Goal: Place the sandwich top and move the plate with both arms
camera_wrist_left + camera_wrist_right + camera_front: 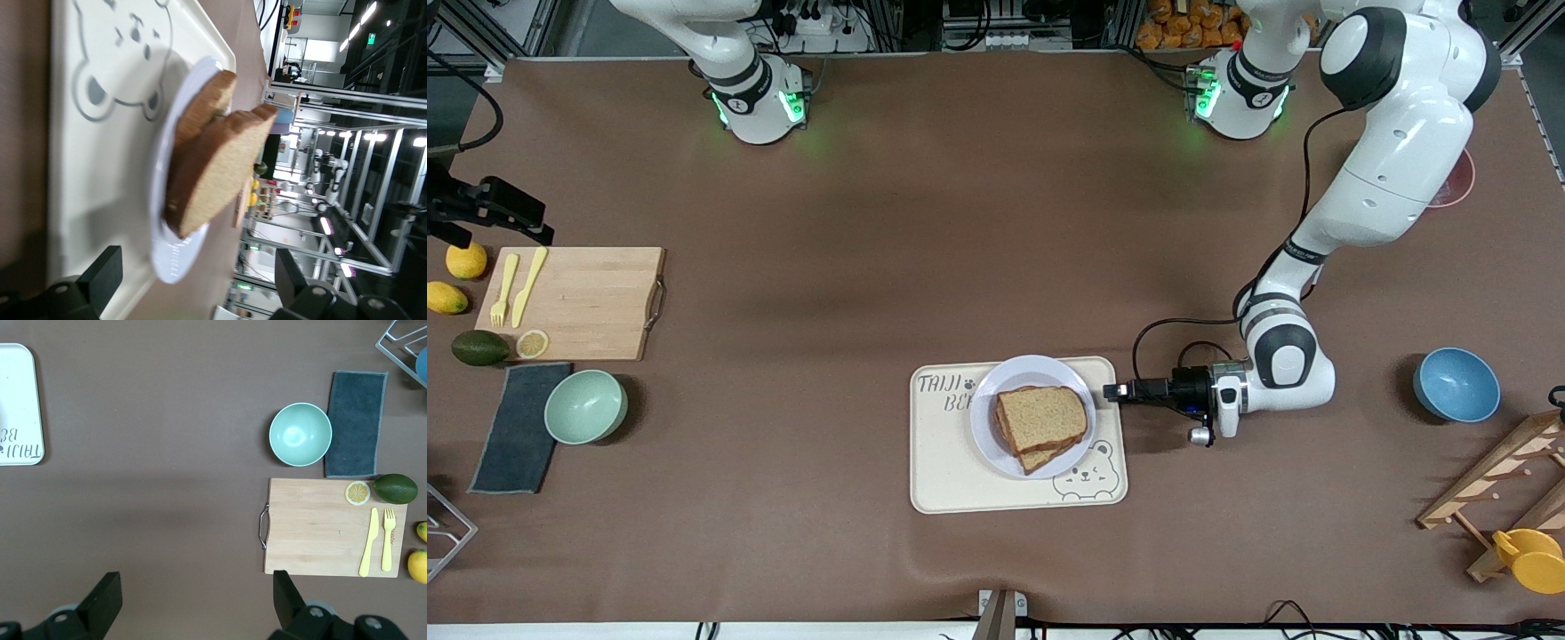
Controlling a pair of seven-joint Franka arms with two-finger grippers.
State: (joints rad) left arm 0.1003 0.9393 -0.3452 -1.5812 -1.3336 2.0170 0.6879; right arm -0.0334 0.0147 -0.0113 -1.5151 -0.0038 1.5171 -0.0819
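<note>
You see the sandwich top (1042, 418) resting on the stack on the plate (987, 423); the left gripper (1110, 392) beside it gapes empty, the right gripper (193, 603) waits spread, holding nothing.

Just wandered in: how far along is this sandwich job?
Done: the brown bread slice tops the sandwich on the round pale plate. In hand: nothing; the open left hand sits beside the plate. The right hand, open, waits high above the table. Left: moving the plate.
</note>
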